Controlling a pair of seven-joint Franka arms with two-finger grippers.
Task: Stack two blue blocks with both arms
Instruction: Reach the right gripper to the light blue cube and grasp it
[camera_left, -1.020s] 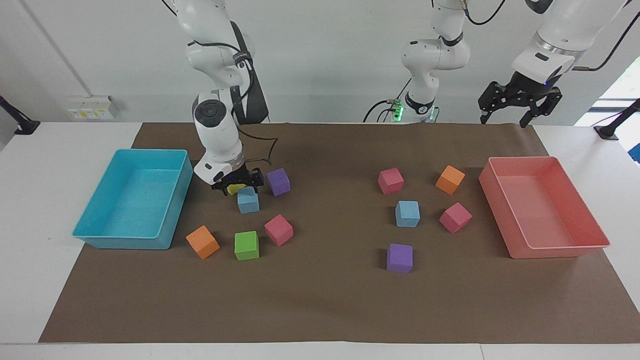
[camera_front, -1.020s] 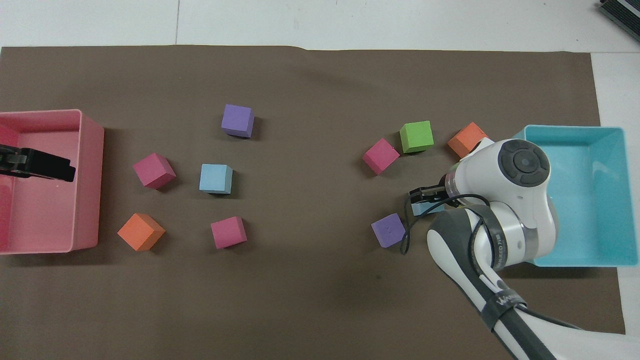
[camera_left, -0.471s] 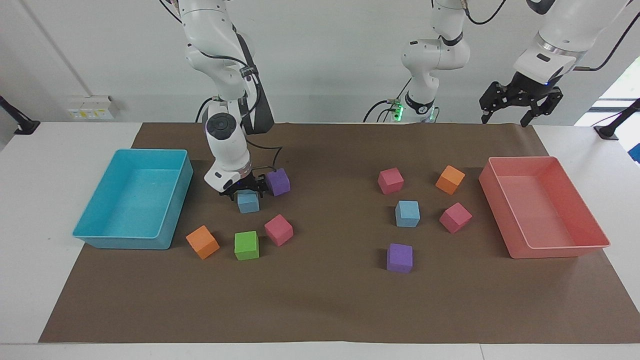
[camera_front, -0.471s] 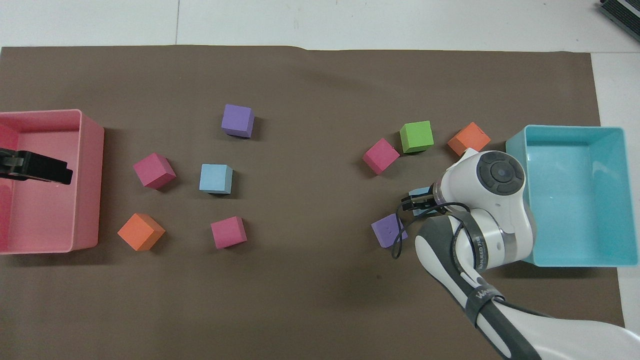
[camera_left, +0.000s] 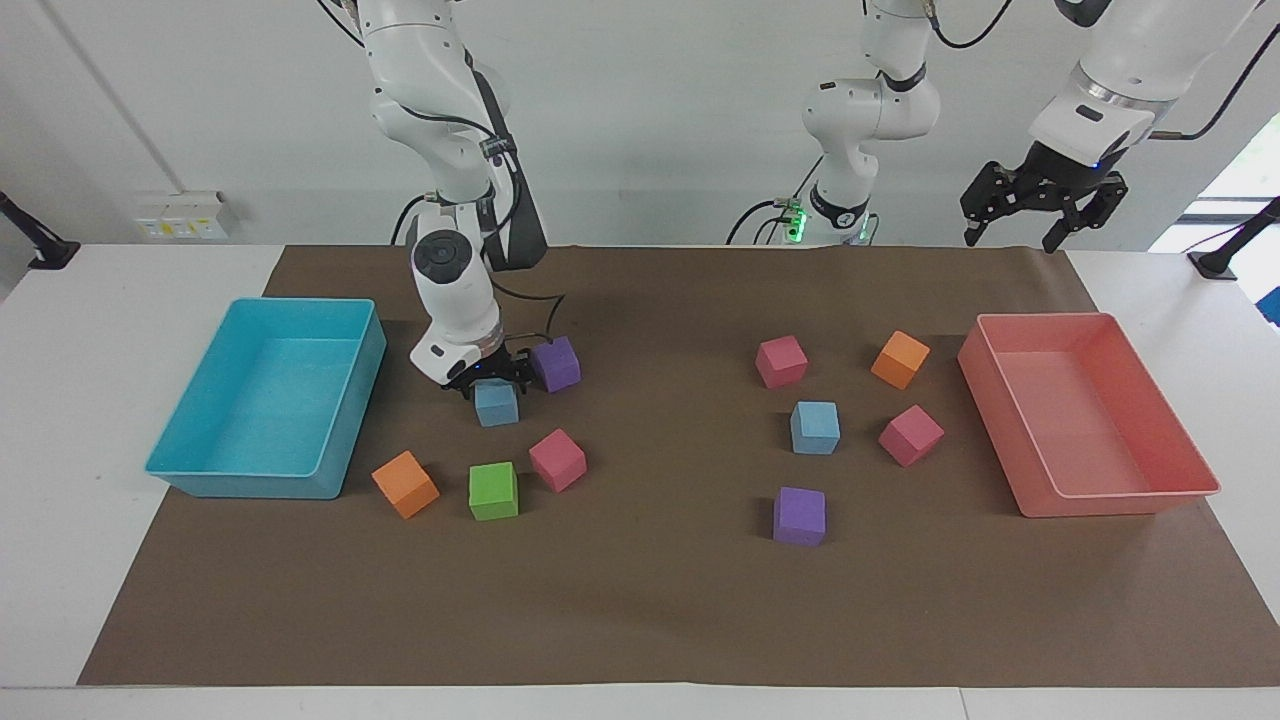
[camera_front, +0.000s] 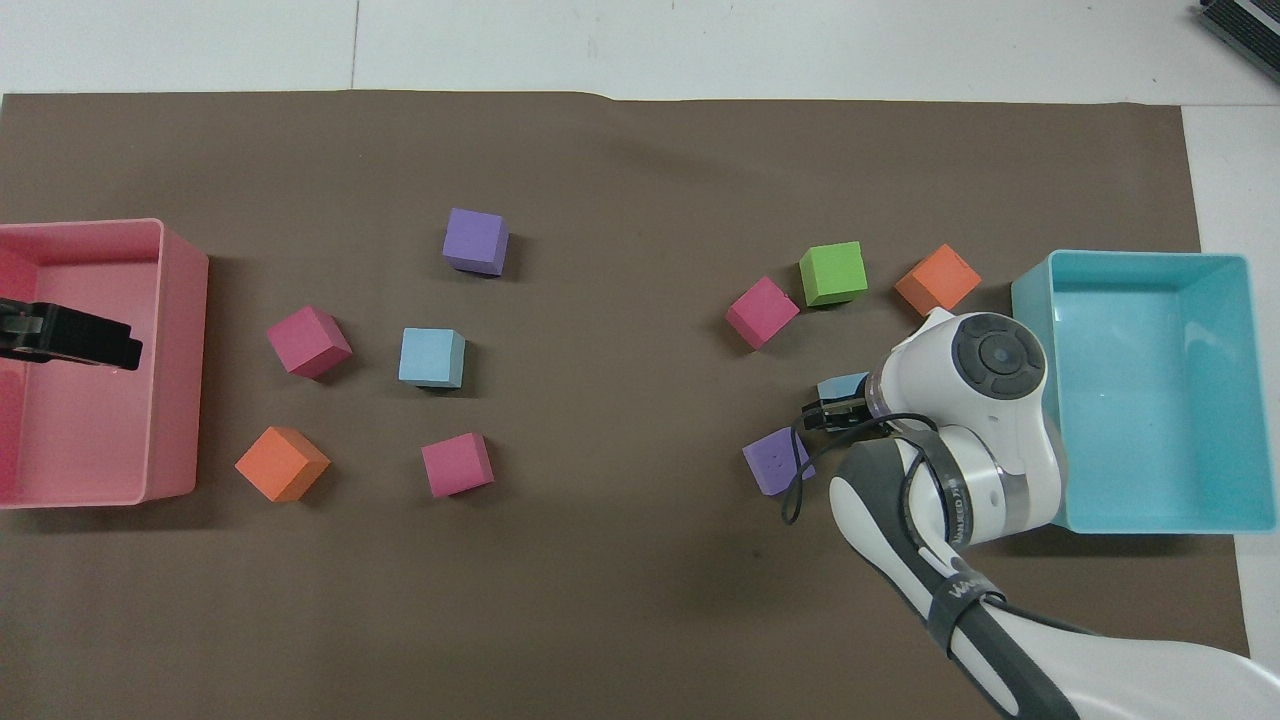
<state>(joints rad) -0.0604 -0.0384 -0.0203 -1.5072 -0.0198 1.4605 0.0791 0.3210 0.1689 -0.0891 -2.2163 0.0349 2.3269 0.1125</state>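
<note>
**Ana:** Blue blocks first: one small sky-blue matte cube (camera_left: 496, 403) sits on the brown-papered counter (camera_left: 660, 600) beside a purple cube (camera_left: 556, 363). The other blue cube (camera_left: 815, 427) lies well apart, toward the left arm's end.

**Ben:** The step looks like the pick-up. The right gripper (camera_left: 488, 376) is down at the first block.

**Ana:** Whether its fingers are clenched on it cannot be told. The pick-up needs a firm grip and a straight lift.

**Ben:** The left gripper (camera_left: 1040, 203) waits, fingers spread, above the pink plastic tray (camera_left: 1130, 500).
</note>
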